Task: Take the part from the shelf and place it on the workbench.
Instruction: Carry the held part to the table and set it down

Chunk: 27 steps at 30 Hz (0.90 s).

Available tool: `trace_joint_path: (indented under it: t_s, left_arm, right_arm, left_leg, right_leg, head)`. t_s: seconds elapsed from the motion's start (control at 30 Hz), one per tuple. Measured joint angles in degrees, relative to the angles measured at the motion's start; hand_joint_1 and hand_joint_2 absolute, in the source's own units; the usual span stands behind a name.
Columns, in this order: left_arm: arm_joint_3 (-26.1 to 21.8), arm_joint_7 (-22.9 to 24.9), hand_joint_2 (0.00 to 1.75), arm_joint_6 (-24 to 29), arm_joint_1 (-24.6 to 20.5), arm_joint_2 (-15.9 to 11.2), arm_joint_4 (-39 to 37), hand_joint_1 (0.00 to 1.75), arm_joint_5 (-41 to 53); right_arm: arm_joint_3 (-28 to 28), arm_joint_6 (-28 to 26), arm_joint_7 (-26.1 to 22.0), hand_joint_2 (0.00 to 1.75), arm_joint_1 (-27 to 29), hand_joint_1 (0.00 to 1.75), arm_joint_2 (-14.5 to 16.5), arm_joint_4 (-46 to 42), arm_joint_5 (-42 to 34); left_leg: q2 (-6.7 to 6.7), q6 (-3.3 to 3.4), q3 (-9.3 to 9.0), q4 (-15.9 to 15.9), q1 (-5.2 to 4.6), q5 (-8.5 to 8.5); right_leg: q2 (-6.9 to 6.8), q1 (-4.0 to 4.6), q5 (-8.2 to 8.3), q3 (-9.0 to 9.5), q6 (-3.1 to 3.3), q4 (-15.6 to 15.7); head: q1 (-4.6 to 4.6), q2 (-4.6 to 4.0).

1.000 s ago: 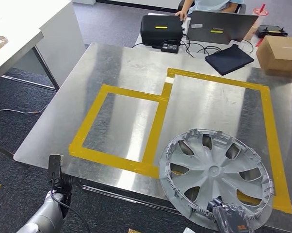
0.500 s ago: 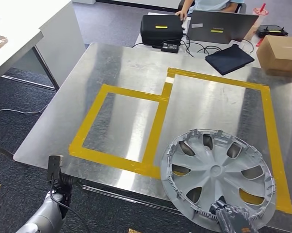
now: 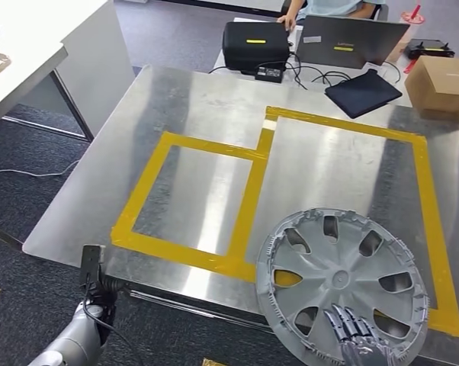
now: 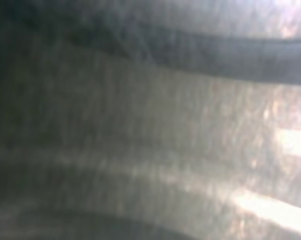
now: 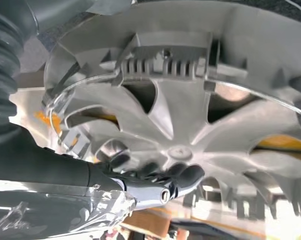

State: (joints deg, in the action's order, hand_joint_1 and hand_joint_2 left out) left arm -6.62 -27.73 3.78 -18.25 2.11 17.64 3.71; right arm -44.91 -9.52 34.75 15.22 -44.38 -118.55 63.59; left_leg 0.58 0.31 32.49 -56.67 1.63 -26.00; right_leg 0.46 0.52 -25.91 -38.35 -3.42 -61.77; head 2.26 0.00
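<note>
Grey plastic wheel cover [image 3: 342, 286], the part in question, lies at the near right corner of the workbench [image 3: 204, 122], inside the larger yellow tape outline [image 3: 422, 198], its near rim projecting past the near edge of the worktop. Being round, it has no long axis for you to align.

Note the right hand [image 3: 354, 335]: in the head view its fingers [image 3: 345, 320] lie spread over the cover's near face, pointing toward the hub. In the right wrist view the digits are all over the cover, by the hub on the upward-facing ribbed side. You may judge this as an open hand, so the cover is merely touched, not held. Whether the cover's far rim bears on the worktop, you cannot tell.

Observe that the part lies directly ahead of the right hand, toward the far edge. The left arm [image 3: 72, 343] hangs below the near left corner, well apart from the cover; its wrist view is too blurred to tell how its hand stands.

Judgement: placement is nearly complete. The open hand only needs to lift away without dragging the overhanging cover along.
</note>
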Motion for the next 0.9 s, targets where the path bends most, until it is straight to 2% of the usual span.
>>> trace_joint_path:
  t_s: [0.07,0.1,0.13,0.17,0.23,0.27,0.3,0.33,0.4,0.47,0.53,0.6,0.63,0.67,0.7,0.73,0.77,0.8,0.83,0.87,0.9]
  left_arm:
    - [0.0,0.01,0.0,-0.01,0.0,0.03,-0.05,0.0,-0.06]
    - [0.0,0.01,0.0,-0.02,0.01,0.04,-0.1,0.0,-0.1]
    - [0.0,0.01,0.0,-0.02,0.01,0.05,-0.14,0.0,-0.13]
    - [-0.01,0.01,0.0,-0.02,0.01,0.04,-0.17,0.0,-0.14]
    - [-0.07,0.01,0.0,-0.02,0.0,-0.07,-0.17,0.0,-0.22]
    - [-0.13,0.01,0.0,-0.01,-0.03,-0.23,-0.17,0.0,-0.3]
    - [-0.21,0.01,0.0,0.0,-0.05,-0.4,-0.17,0.0,-0.39]
    - [-0.32,0.02,0.0,0.01,-0.07,-0.58,-0.17,0.0,-0.49]
    - [-0.61,0.07,0.0,0.03,-0.05,-0.81,-0.17,0.0,-0.62]
    - [-0.9,0.14,0.0,0.05,-0.05,-0.98,-0.17,0.0,-0.67]
    - [-1.02,0.16,0.0,0.06,-0.11,-1.04,-0.18,0.0,-0.62]
    - [-1.03,0.16,0.0,0.05,-0.15,-1.02,-0.25,0.0,-0.58]
    - [-1.03,0.16,0.0,0.05,-0.18,-1.01,-0.31,0.0,-0.58]
    - [-1.03,0.16,0.0,0.05,-0.27,-1.01,-0.37,0.0,-0.58]
    - [-1.03,0.16,0.0,0.05,-0.46,-0.99,-0.42,0.0,-0.57]
    - [-1.01,0.16,0.0,0.03,-0.72,-0.9,-0.46,0.0,-0.53]
    - [-0.95,0.14,0.0,-0.04,-1.08,-0.61,-0.52,0.0,-0.46]
    - [-0.87,0.07,0.0,-0.1,-1.49,-0.31,-0.56,0.0,-0.42]
    - [-0.78,-0.03,0.0,-0.17,-1.85,0.03,-0.6,0.0,-0.4]
    - [-0.69,-0.13,0.0,-0.22,-2.14,0.29,-0.66,0.0,-0.41]
    - [-0.65,-0.2,0.0,-0.21,-2.31,0.38,-0.7,0.0,-0.45]
  right_arm:
    - [-0.05,0.01,0.01,1.75,0.05,0.0,-0.01,-0.01,0.02]
    - [-0.08,0.01,0.01,1.75,0.09,0.0,-0.01,0.0,0.02]
    - [-0.09,0.01,0.01,1.75,0.14,0.0,-0.01,0.0,0.03]
    - [-0.1,0.01,0.01,1.75,0.15,0.0,-0.01,0.0,0.03]
    - [-0.08,0.01,0.01,1.75,0.14,0.0,-0.01,0.0,0.03]
    - [-0.09,0.02,0.01,1.75,0.12,0.0,0.0,0.02,0.03]
    - [-0.09,0.03,0.01,1.75,0.1,0.0,0.0,0.01,0.03]
    - [-0.1,0.03,0.01,1.75,0.08,0.0,0.0,-0.02,0.04]
    - [-0.1,0.02,0.0,1.75,0.06,0.0,-0.02,-0.13,0.05]
    - [-0.08,0.01,-0.01,1.75,0.02,0.0,-0.03,-0.25,0.1]
    - [-0.04,0.01,-0.01,1.75,-0.06,0.0,-0.05,-0.32,0.16]
    - [-0.05,0.02,-0.02,1.75,-0.11,0.0,-0.05,-0.32,0.17]
    - [-0.07,0.02,-0.01,1.75,-0.1,0.0,-0.05,-0.32,0.17]
    - [-0.08,0.03,-0.01,1.75,-0.09,0.0,-0.04,-0.31,0.17]
    - [-0.09,0.03,-0.01,1.75,-0.1,0.0,-0.04,-0.31,0.17]
    - [-0.09,0.03,-0.01,1.75,-0.12,0.0,-0.03,-0.31,0.17]
    - [-0.07,0.03,-0.02,1.75,-0.17,0.0,-0.07,-0.31,0.17]
    - [-0.04,0.03,-0.02,1.75,-0.18,0.0,-0.13,-0.32,0.17]
    - [-0.03,0.02,-0.01,1.75,-0.15,0.0,-0.22,-0.35,0.19]
    - [-0.03,0.02,-0.01,1.75,-0.11,0.0,-0.33,-0.38,0.19]
    - [-0.05,0.02,0.0,1.75,-0.04,0.0,-0.4,-0.38,0.19]
  left_leg:
    - [0.16,0.11,-0.05,0.04,0.04,0.07]
    - [0.21,0.08,-0.05,0.03,0.06,0.05]
    - [0.24,-0.01,-0.06,-0.01,0.13,0.0]
    - [0.24,-0.18,-0.07,-0.11,0.28,-0.11]
    - [0.11,-0.9,-0.07,-0.66,0.71,-0.57]
    - [-0.07,-1.4,0.04,-1.09,0.8,-0.81]
    - [-0.29,-1.9,0.27,-1.5,0.77,-0.94]
    - [-0.49,-2.38,0.56,-1.79,0.7,-0.9]
    - [-0.72,-3.16,1.14,-1.88,0.75,-0.55]
    - [-0.68,-3.62,2.02,-2.8,0.96,-1.39]
    - [-0.63,-3.68,4.49,-7.87,0.95,-4.61]
    - [-0.63,-3.77,7.66,-15.23,0.89,-8.0]
    - [-0.63,-3.87,8.49,-17.41,0.94,-8.51]
    - [-0.63,-3.99,8.35,-17.61,1.03,-7.93]
    - [-0.63,-4.19,7.24,-15.86,1.21,-6.48]
    - [-0.65,-4.6,5.5,-12.78,1.55,-4.77]
    - [-0.86,-5.24,3.92,-9.63,1.79,-3.74]
    - [-1.14,-5.31,2.91,-7.36,1.99,-3.19]
    - [-1.38,-5.17,2.58,-6.16,2.12,-3.13]
    - [-1.55,-4.66,2.81,-5.97,2.03,-3.28]
    - [-1.46,-3.78,3.1,-6.13,1.98,-3.0]
  right_leg:
    - [0.01,-0.37,-3.45,-3.56,-0.45,-7.47]
    - [0.0,-0.58,-4.44,-5.22,-0.73,-10.76]
    - [-0.01,-0.82,-4.42,-6.14,-1.02,-12.35]
    - [-0.05,-1.1,-3.28,-5.94,-1.36,-11.57]
    - [-0.22,-1.78,0.44,-2.62,-2.18,-4.5]
    - [-0.18,-1.94,1.63,-0.85,-2.41,-1.07]
    - [-0.1,-2.02,2.15,0.24,-2.25,1.07]
    - [0.02,-1.97,2.07,0.53,-1.87,1.73]
    - [0.14,-1.71,2.13,-0.08,-0.5,1.3]
    - [0.14,-1.67,2.44,-0.44,0.59,1.38]
    - [0.12,-1.72,2.84,-0.76,1.36,1.62]
    - [0.07,-1.64,3.22,-1.27,1.53,1.61]
    - [0.07,-1.67,3.42,-1.47,1.42,1.6]
    - [0.1,-1.81,3.62,-1.64,1.19,1.58]
    - [0.17,-2.07,3.81,-1.81,0.85,1.51]
    - [0.25,-2.4,3.95,-2.02,0.35,1.27]
    - [0.37,-2.5,4.07,-2.48,-0.28,0.8]
    - [0.52,-2.58,4.24,-3.06,-0.81,0.21]
    - [0.66,-2.55,4.53,-3.51,-1.28,-0.07]
    - [0.82,-2.43,5.03,-3.82,-1.62,0.0]
    - [0.95,-2.52,5.61,-3.84,-1.82,0.45]
  head:
    - [-0.38,0.0]
    - [-0.43,0.0]
    - [-0.43,0.0]
    - [-0.45,0.0]
    - [-0.46,0.0]
    - [-0.62,0.0]
    - [-0.72,0.0]
    - [-0.65,0.0]
    - [-0.37,0.0]
    - [-0.07,0.0]
    - [0.33,0.0]
    - [0.58,0.0]
    - [0.62,0.0]
    - [0.62,0.0]
    - [0.63,0.0]
    - [0.64,0.0]
    - [0.77,-0.01]
    - [0.93,0.01]
    - [0.87,0.01]
    - [0.73,0.01]
    - [0.41,0.02]
